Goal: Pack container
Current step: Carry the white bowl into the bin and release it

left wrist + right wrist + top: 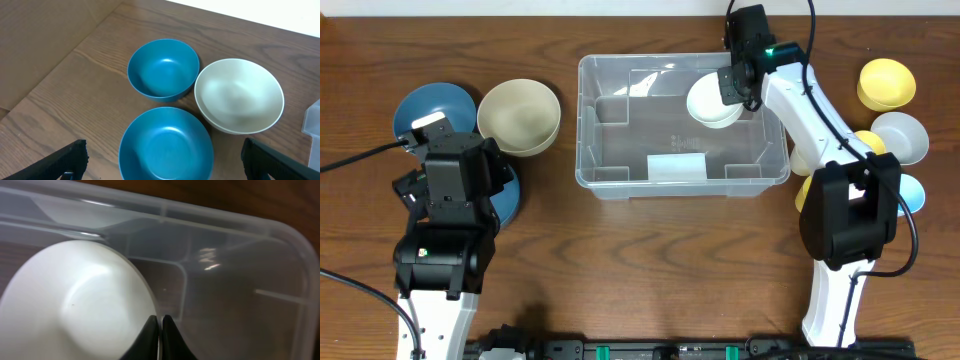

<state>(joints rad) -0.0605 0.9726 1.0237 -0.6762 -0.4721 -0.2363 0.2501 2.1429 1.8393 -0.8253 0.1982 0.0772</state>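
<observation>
From overhead, the container (620,150), a clear rounded-corner bin with inner ridges and a pale label, sits mid-way along the bench (650,260), the right hand (730,88) reaching into its far right corner. The left wrist view shows the left hand (165,157) spread wide and empty above a blue bowl (165,140). The right wrist view shows the fingers (148,340) pinched on the rim of a white bowl (75,310) inside the container.

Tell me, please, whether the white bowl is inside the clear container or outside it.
Inside: the white bowl sits within the container, at a far corner, rim pinched by the right gripper.
</observation>
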